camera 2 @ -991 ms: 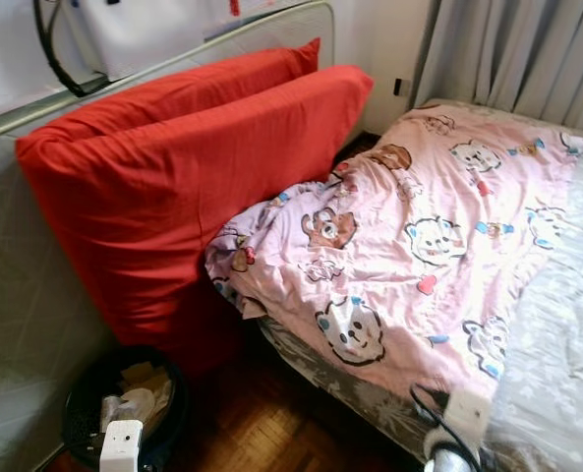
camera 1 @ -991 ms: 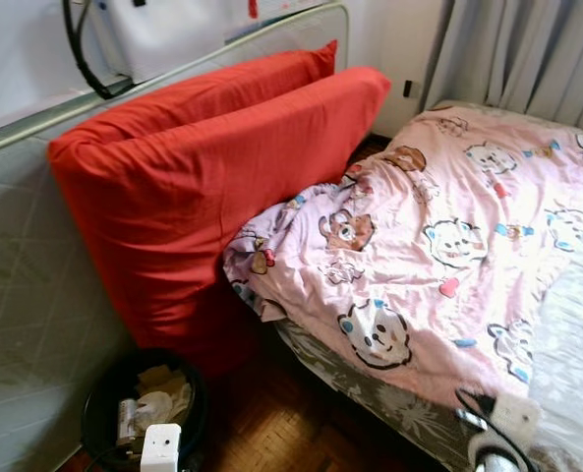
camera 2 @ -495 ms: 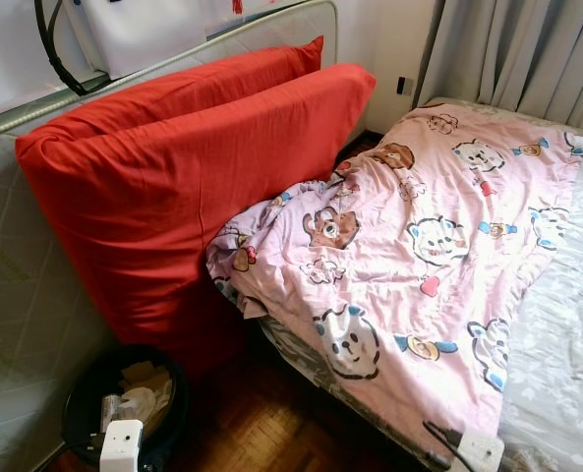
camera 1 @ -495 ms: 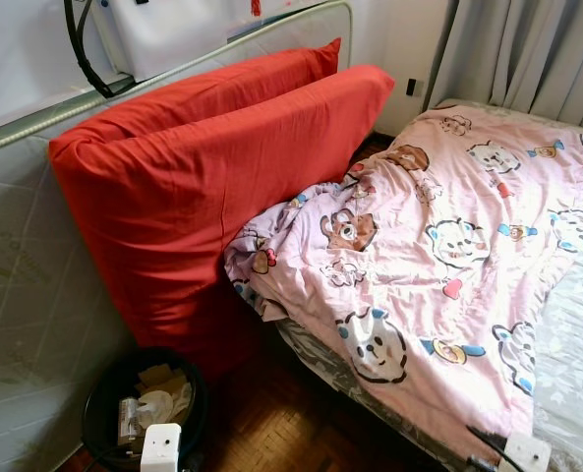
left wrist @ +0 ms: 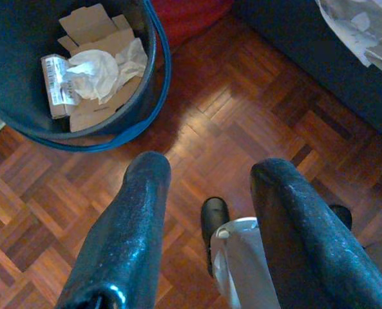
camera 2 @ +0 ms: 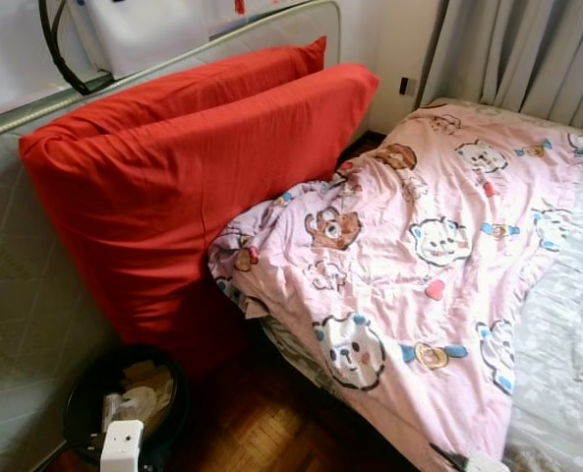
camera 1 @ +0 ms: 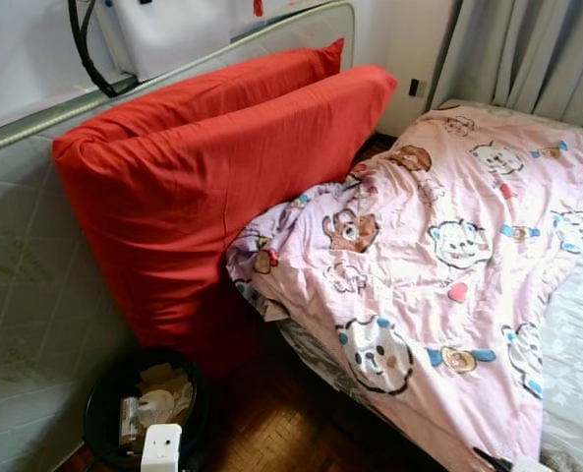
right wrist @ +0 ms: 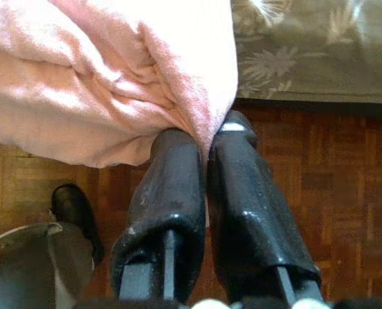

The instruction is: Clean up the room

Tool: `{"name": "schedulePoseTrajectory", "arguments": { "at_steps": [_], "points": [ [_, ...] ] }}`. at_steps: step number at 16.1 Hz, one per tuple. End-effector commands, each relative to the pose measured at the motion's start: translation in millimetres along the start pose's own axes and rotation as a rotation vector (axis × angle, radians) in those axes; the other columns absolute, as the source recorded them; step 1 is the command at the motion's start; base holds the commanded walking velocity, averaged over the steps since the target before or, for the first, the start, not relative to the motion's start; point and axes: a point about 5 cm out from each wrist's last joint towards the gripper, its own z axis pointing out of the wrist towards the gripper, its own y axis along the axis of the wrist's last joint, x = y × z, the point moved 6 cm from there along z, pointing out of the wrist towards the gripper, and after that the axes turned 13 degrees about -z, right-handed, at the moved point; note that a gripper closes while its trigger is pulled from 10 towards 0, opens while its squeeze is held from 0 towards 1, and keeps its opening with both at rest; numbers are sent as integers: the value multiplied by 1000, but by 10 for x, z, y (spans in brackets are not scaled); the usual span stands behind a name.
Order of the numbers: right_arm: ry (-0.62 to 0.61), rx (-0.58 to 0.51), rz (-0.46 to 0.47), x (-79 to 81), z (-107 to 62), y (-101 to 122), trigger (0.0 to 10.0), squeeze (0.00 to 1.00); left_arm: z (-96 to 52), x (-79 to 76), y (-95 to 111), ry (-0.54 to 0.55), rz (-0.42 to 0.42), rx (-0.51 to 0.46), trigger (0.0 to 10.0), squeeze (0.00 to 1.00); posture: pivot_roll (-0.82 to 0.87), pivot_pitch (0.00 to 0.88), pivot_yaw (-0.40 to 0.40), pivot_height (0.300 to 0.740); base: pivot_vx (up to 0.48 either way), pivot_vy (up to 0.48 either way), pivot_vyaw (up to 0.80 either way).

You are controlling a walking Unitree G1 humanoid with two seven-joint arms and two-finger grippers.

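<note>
The pink blanket (camera 1: 438, 265) now hangs further over the near edge of the bed (camera 2: 566, 324) than a second ago — its cartoon-printed hem has slid toward the floor beside the red pillows (camera 1: 212, 177). The right gripper (right wrist: 207, 138) is clamped on a fold of that blanket, pulling it down and off the bed; the bedding is being straightened, I judge. The left gripper (left wrist: 207, 183) hangs spread and empty above the parquet floor (left wrist: 255, 109), near the bin (left wrist: 149, 77) at the pillows' foot.
</note>
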Motion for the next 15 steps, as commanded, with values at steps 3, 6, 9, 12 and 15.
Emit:
{"name": "schedulePoseTrajectory", "arguments": {
  "at_steps": [3,6,9,12,15],
  "points": [
    [-3,49,39,-29,2,-119,10000,0,-17,66,-39,14,19,18,10000,0,17,23,28,740,0,0,0],
    [9,42,46,-11,8,-99,10000,471,-17,67,-43,13,23,21,10000,0,17,22,29,740,0,0,0],
    [51,42,48,57,6,-89,10000,604,-16,65,-45,12,24,23,10000,0,18,19,30,740,0,0,0],
    [65,44,48,83,4,-93,10000,600,-14,63,-42,12,26,24,10000,0,16,14,31,740,0,0,0],
    [74,41,53,84,9,-88,10000,596,-13,60,-40,11,27,24,10000,0,17,14,30,740,0,0,0]
  ]
}}
